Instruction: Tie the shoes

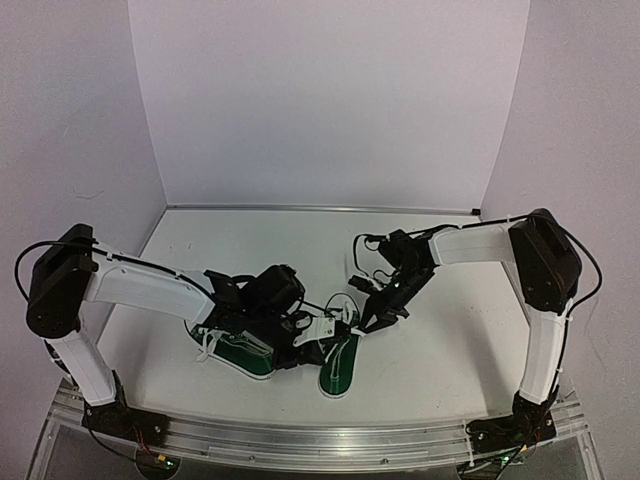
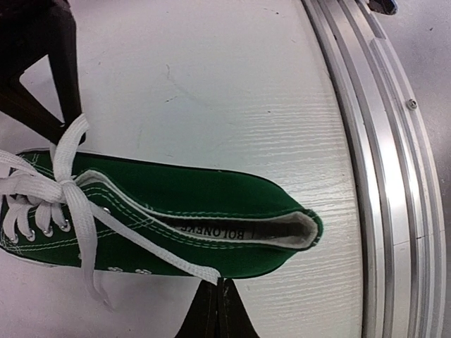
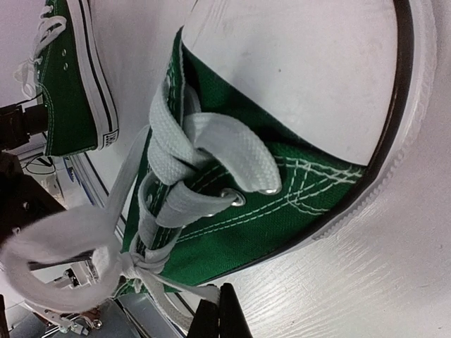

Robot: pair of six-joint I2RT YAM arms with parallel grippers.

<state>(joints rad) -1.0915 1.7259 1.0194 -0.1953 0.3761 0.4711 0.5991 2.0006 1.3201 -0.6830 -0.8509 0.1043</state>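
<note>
Your left wrist view is showing the table rail (image 2: 394, 176) beside the shoes (image 1: 290, 345) — overhead is too; neither gripper's (image 1: 290, 335) (image 1: 372, 312) jaws are readable.

2 small dark green canvas shoes (image 1: 290, 345) with white laces (image 3: 176, 176), white soles and toe caps lie side by side on the table near its near edge, centre-left. The right shoe's (image 1: 338, 362) laces are crossed and knotted.
</note>
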